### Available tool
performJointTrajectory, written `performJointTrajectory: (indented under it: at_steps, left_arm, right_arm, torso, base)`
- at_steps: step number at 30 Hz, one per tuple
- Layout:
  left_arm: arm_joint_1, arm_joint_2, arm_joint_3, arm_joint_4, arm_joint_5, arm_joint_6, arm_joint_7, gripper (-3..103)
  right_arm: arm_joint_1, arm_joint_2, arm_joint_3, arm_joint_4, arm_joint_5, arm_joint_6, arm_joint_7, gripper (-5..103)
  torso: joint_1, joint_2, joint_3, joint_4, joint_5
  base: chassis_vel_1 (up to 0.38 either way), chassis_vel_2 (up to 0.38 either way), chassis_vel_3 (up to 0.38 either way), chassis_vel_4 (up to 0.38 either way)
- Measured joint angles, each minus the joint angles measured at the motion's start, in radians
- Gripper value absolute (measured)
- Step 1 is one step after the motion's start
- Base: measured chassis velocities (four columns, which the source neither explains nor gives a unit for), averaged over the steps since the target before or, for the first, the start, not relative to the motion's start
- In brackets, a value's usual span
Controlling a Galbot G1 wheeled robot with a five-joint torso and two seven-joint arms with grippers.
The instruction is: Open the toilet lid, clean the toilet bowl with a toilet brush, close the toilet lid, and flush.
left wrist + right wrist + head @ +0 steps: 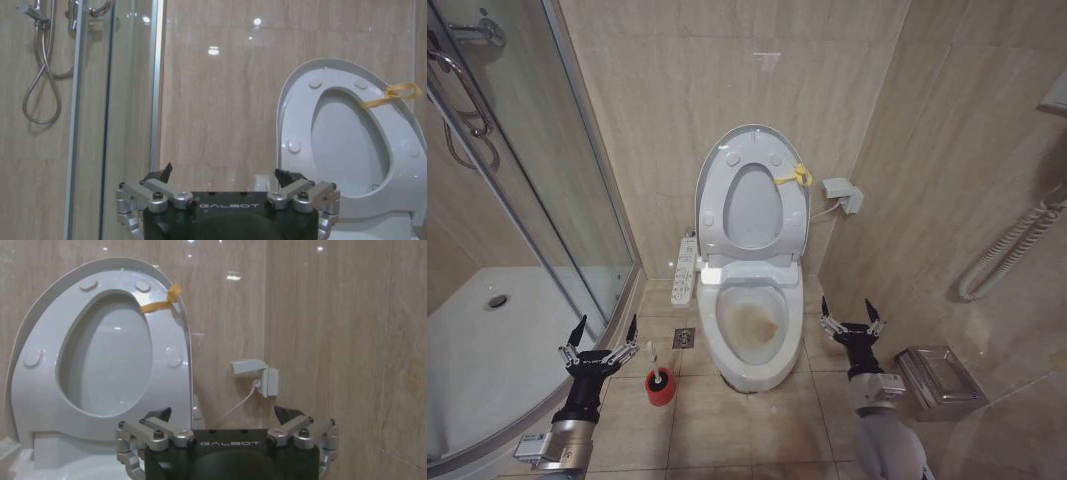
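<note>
Head view: the lid [752,150] is seen raised against the wall with the seat [753,205], the stained bowl [749,335] is exposed, and the brush [658,383] stands in its red holder on the floor, just beside the spread, empty left gripper [603,334]; the right gripper [851,313], also spread and empty, is held beside the bowl. Left wrist view: the left gripper [227,179] is seen released, the lid [347,145] beyond; brushing is judged next, best started by closing squarely on the thin handle. Right wrist view: the right gripper [227,419] is released before the lid [100,350].
</note>
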Motion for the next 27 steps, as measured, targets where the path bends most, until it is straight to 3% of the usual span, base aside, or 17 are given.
performJointTrajectory:
  at_steps: [27]
  left_arm:
    - [0.000, 0.000, 0.000, 0.000, 0.000, 0.000, 0.000, 100]
  right_arm:
    - [0.000, 0.000, 0.000, 0.000, 0.000, 0.000, 0.000, 100]
  torso:
    - [0.000, 0.000, 0.000, 0.0000, 0.0000]
  base:
    - [0.000, 0.000, 0.000, 0.000]
